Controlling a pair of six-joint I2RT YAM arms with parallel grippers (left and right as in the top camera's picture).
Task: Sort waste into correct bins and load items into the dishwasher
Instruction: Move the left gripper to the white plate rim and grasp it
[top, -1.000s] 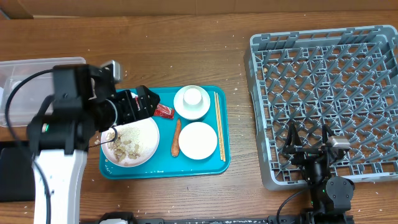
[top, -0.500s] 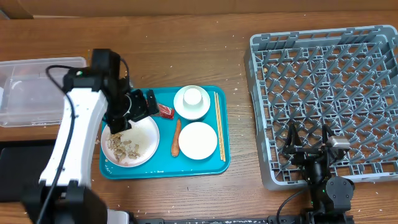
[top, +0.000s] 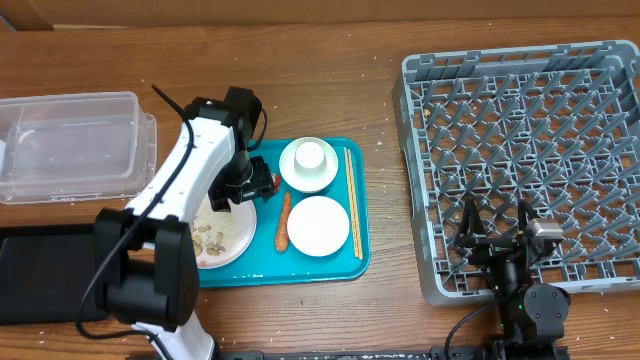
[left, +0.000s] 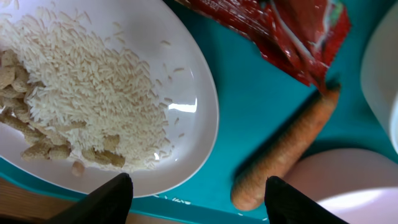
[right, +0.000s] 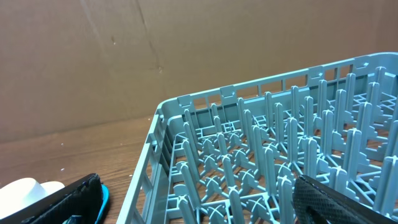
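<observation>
Finds left gripper low over tray, jaws parted, empty. Places carrot just ahead, right of plate, long axis slanting up-right, tip by red wrapper. Notes right gripper wide, empty, well apart at rack.

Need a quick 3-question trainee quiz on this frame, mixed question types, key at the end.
1. True or false: the dish rack already holds a dish.
2. On the teal tray, what lies between the plate of rice and the lower bowl? A. a fork B. the carrot C. a spoon
3. Fill in: the ____ gripper hangs over the teal tray, jaws apart, holding nothing.

Key: 1 false, the rack is bare. 2 B. 3 left gripper.
</observation>
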